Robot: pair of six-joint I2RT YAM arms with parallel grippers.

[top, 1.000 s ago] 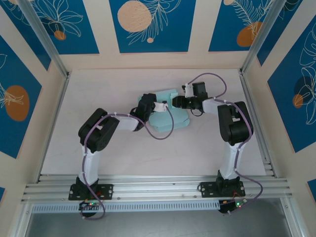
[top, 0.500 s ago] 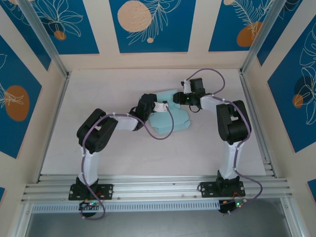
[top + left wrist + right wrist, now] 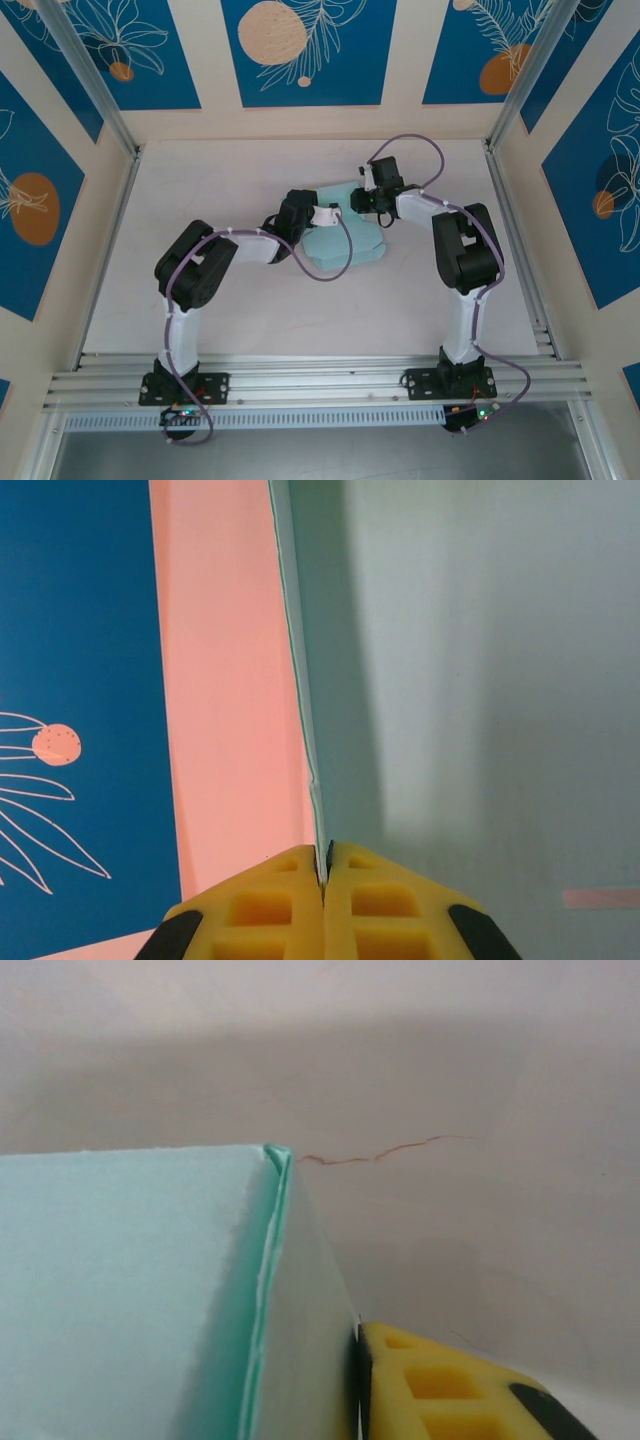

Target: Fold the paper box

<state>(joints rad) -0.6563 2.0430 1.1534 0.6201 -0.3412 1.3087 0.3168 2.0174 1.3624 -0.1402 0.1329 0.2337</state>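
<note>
Pinching a raised edge of the paper box, lying far-centre on the table, in the clenched left gripper, probably steadying that wall. Pressing a right gripper finger against a folded corner, grip impossible to tell. Crowding the card with the left wrist's purple cable.

From above the light is bright and even, and the arms cast faint soft shadows on the table with no glare. In the left wrist view a grey shadow band runs up the box just right of the left pincer, and edges are crisp. The right wrist view is dimmer: broad shadow lies beyond the right finger, and the near card is blurred.
</note>
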